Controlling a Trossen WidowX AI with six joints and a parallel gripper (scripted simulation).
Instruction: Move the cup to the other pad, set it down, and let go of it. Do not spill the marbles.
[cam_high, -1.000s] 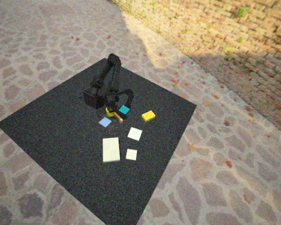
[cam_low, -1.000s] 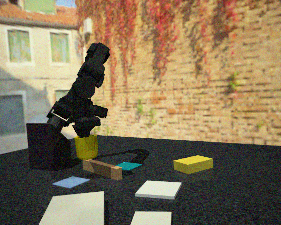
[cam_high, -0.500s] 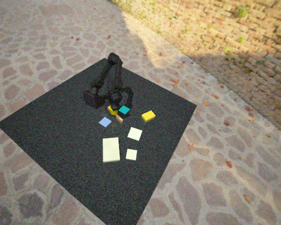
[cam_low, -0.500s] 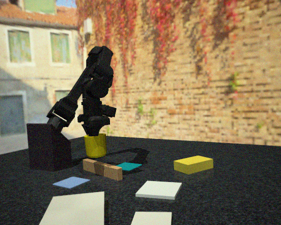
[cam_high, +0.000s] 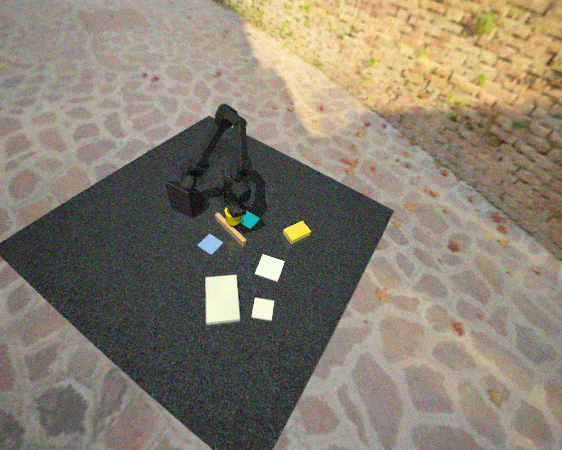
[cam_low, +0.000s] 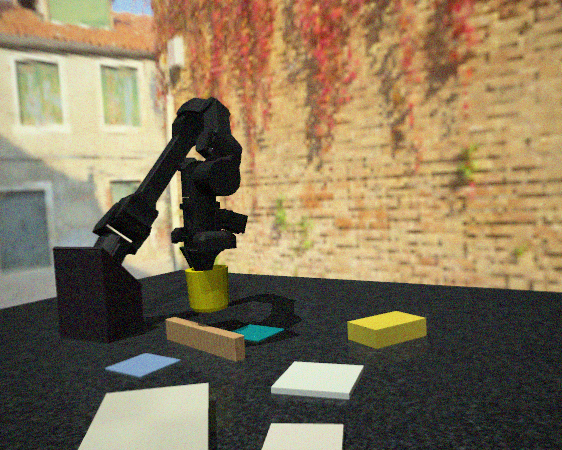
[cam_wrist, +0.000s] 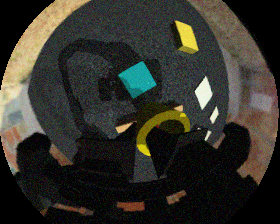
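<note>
Gripper (cam_low: 206, 264) is clamped on the rim of the yellow cup (cam_low: 207, 288), fingers reaching down into the cup from above. Cup is upright and held above the dark mat (cam_low: 450, 350), hanging over the far side of the wooden bar (cam_low: 205, 338), between it and the teal pad (cam_low: 258, 332). Teal pad lies just beyond the bar, partly in the arm's shadow. Light blue pad (cam_low: 142, 364) sits on the near side of the bar, apart from the cup.

Wrist view: cup rim (cam_wrist: 159, 130) is a yellow ring below the camera, teal pad (cam_wrist: 138, 78) just past it. Marbles can't be made out inside.

Elsewhere on the mat: yellow block (cam_high: 296, 231), three cream slabs (cam_high: 222, 299), well apart from the cup. Arm base (cam_low: 95, 295) stands left of the cup.
</note>
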